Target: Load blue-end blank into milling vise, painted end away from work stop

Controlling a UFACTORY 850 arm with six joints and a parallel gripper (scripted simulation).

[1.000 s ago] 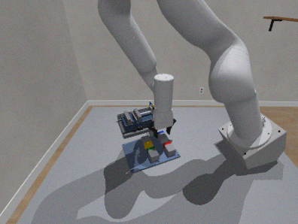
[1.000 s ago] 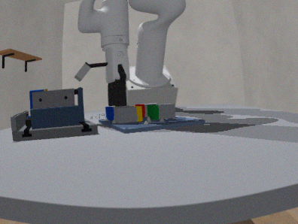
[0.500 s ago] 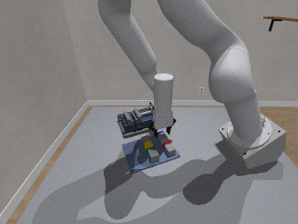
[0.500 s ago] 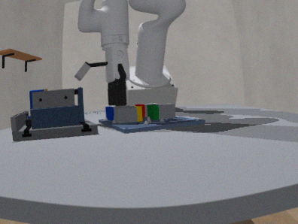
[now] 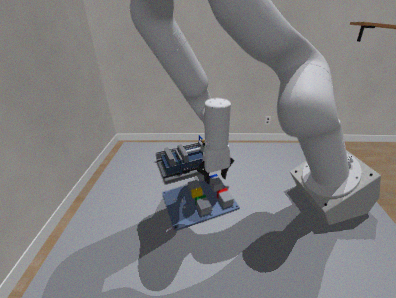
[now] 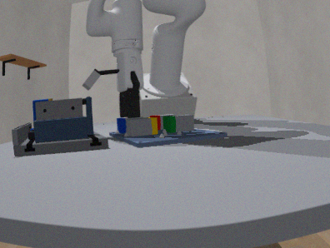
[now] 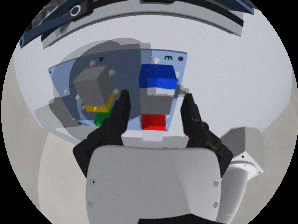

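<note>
In the top view, the pincer (image 5: 216, 172) (image 6: 127, 97) (image 7: 156, 99) is seen near centre, over the infeed plate (image 5: 176, 216) (image 6: 139, 144) (image 7: 131, 60). In the exterior view, the blue-ended blank (image 6: 122, 126) (image 7: 158, 77) is seen low, left of centre. In the wrist view, the fingers are spread wide, empty; the blank is framed ahead, right of centre, its long axis apparently running between them, so a closing across its sides seems called for.

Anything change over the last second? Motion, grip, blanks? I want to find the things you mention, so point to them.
Nothing visibly changed in the top and exterior views. The gripper (image 5: 215, 176) (image 6: 130, 115) (image 7: 156, 99) is still open above the blank with the blue end (image 5: 213, 176) (image 6: 121, 126) (image 7: 158, 72), nothing taken or let go. That blank, the infeed plate (image 5: 175, 215) (image 6: 142, 142) (image 7: 130, 80) and the milling vise (image 5: 170, 162) (image 6: 58, 130) (image 7: 145, 16) look unmoved. No earlier wrist view to compare.
</note>
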